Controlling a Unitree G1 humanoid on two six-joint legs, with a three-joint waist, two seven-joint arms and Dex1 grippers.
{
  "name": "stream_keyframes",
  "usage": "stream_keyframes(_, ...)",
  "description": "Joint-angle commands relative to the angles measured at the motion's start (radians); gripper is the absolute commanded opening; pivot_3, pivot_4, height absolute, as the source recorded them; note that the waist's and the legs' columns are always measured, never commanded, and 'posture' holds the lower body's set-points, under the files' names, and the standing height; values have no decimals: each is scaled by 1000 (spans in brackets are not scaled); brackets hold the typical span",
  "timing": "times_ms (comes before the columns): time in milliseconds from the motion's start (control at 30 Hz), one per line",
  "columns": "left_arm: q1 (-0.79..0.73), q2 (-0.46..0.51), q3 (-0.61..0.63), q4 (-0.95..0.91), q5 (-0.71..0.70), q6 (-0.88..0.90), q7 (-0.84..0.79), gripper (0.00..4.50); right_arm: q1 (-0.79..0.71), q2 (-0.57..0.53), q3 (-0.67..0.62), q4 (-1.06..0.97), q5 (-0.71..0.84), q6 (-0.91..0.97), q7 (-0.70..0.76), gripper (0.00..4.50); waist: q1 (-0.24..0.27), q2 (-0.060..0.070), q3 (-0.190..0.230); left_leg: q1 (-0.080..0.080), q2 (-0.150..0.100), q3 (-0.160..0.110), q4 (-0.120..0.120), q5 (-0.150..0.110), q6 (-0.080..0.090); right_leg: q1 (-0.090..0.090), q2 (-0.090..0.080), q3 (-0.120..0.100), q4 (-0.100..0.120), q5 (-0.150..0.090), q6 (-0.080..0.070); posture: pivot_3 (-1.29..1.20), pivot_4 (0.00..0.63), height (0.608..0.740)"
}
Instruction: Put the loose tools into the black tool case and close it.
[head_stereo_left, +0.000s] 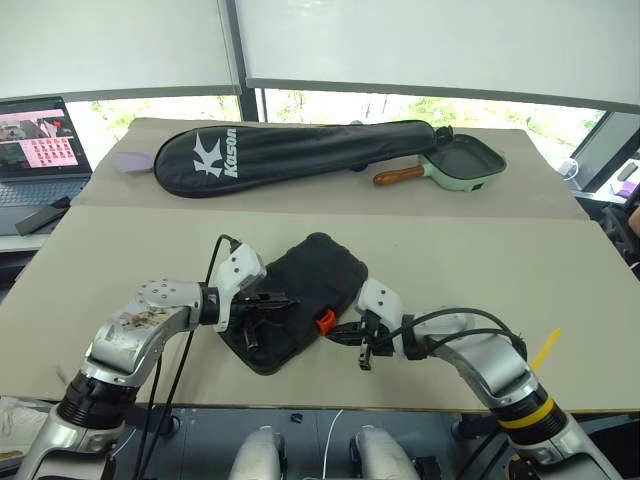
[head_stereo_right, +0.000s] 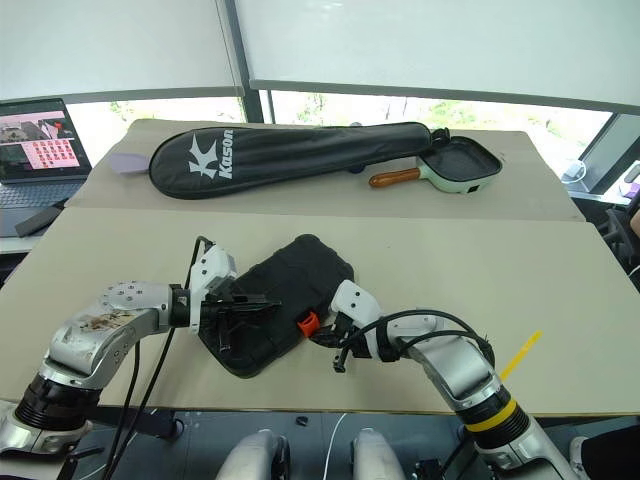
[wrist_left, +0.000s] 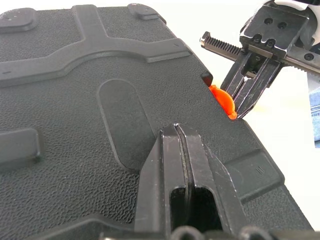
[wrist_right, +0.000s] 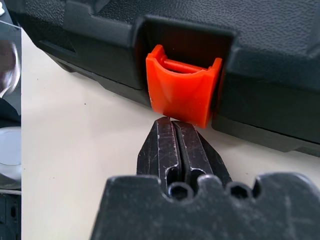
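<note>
The black tool case (head_stereo_left: 300, 300) lies closed and flat on the desk (head_stereo_left: 480, 260), near the desk's front edge, its lid down on the base. The orange latch (wrist_right: 182, 90) sits in its recess on the case's front edge, facing the right gripper.

The left gripper (wrist_left: 176, 131) has its jaws fully closed, holding nothing; the tips rest on the textured lid of the case, close to the latch. The right gripper (wrist_right: 172, 122) also has its jaws fully closed and empty; the tips meet the lower edge of the orange latch, just outside the case.

Beyond the case, toward the window, lies the long black racket bag (head_stereo_left: 290, 152). The green pan (head_stereo_left: 462, 162) with its wooden handle sits just beside the bag's narrow end. A laptop (head_stereo_left: 38, 150) stands past the desk's left edge, well apart from the case.
</note>
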Motion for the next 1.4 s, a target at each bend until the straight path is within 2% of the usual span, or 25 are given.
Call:
stream_keyframes(33, 67, 25, -130, 66, 62, 116, 16, 0, -62, 23, -30, -36, 6, -16, -11, 27, -1, 0, 0, 1, 0, 0, 0, 0, 0, 1, 0, 0, 0, 0, 0, 0, 150, 740)
stream_keyframes(433, 94, 22, -130, 58, 51, 110, 29, 0, -100, 65, -16, 14, -7, 2, -7, 27, -6, 0, 0, 4, 1, -1, -1, 0, 0, 3, 0, 0, 0, -2, 0, 0, 150, 740)
stream_keyframes(567, 122, 7, -78, 62, 49, 19, 32, 0, -66, 23, -30, -24, 13, -19, 45, 27, -6, 1, -1, 5, 1, -1, -2, 0, 0, 4, 0, 0, 0, -2, 0, 0, 150, 740)
stream_keyframes(600, 136, -9, -36, 75, 62, -100, 26, 0, -46, 3, -48, -39, 24, -31, 61, 27, -6, 1, -1, 5, 1, -1, -2, 0, 0, 4, 0, 0, 0, -2, 0, 0, 150, 740)
stream_keyframes(633, 151, -27, 9, 84, 67, -227, 9, 261, -28, -12, -66, -49, 32, -47, 72, 4, -6, 2, -1, 5, 1, -1, -2, 0, 0, 3, -1, 0, 0, -2, 0, 0, 150, 740)
stream_keyframes(733, 195, -42, 125, 72, -11, -314, -39, 1041, 27, -53, -139, -70, 63, -81, 93, 0, -5, 2, 0, 3, 1, 0, -4, 0, 0, 1, -2, 0, -1, -1, -2, 0, 150, 740)
stream_keyframes(833, 246, -31, 225, 49, -57, -374, -65, 2201, 95, -113, -220, -103, 118, -108, 150, 864, -5, 2, 0, -6, 1, 0, -4, 0, 0, -8, -2, 0, -1, -1, -3, 0, 150, 740)
stream_keyframes(967, 392, 17, 444, 51, -49, -472, -57, 3712, 202, -206, -362, -37, 63, -352, 188, 2185, -7, 0, 3, -8, 1, 0, -4, -2, 1, -9, -2, 0, -2, -1, -2, 0, 150, 740)
stream_keyframes(1000, 436, 31, 482, 65, -35, -495, -63, 4181, 213, -221, -388, -11, 49, -406, 190, 2599, -9, -1, 4, -8, 1, 0, -5, -2, 1, -10, -1, 0, -3, -1, -2, 0, 150, 740)
stream_keyframes(1033, 466, 39, 506, 74, -27, -512, -67, 4450, 220, -231, -405, 10, 40, -448, 193, 2855, -10, -3, 5, -9, 1, 0, -5, -2, 1, -10, -1, 0, -3, -1, -2, 0, 150, 740)
stream_keyframes(1133, 558, 40, 580, 112, -5, -536, -34, 4500, 237, -209, -486, 97, 104, -631, 278, 3840, -2, -3, 6, -8, 1, 1, -5, -2, 1, -9, -3, 0, -4, -2, -1, 0, 150, 740)
stream_keyframes(1167, 605, 36, 609, 144, 44, -595, -14, 4500, 241, -198, -518, 149, 117, -709, 307, 4238, -1, -4, 7, -8, 1, 1, -5, -2, 1, -9, -4, 0, -4, -2, -1, 0, 150, 740)
stream_keyframes(1200, 635, 33, 624, 165, 79, -638, -1, 4500, 241, -191, -537, 188, 122, -762, 327, 4441, 0, -6, 8, -8, 1, 2, -5, -2, 1, -9, -4, 0, -4, -2, -1, 0, 150, 740)
stream_keyframes(1400, 706, -17, 659, 186, 107, -751, 40, 4500, 215, -206, -545, 391, 101, -902, 420, 4441, 12, -13, 14, -9, 1, 2, -4, -2, 1, -9, -7, -1, -5, -2, -1, 0, 150, 740)
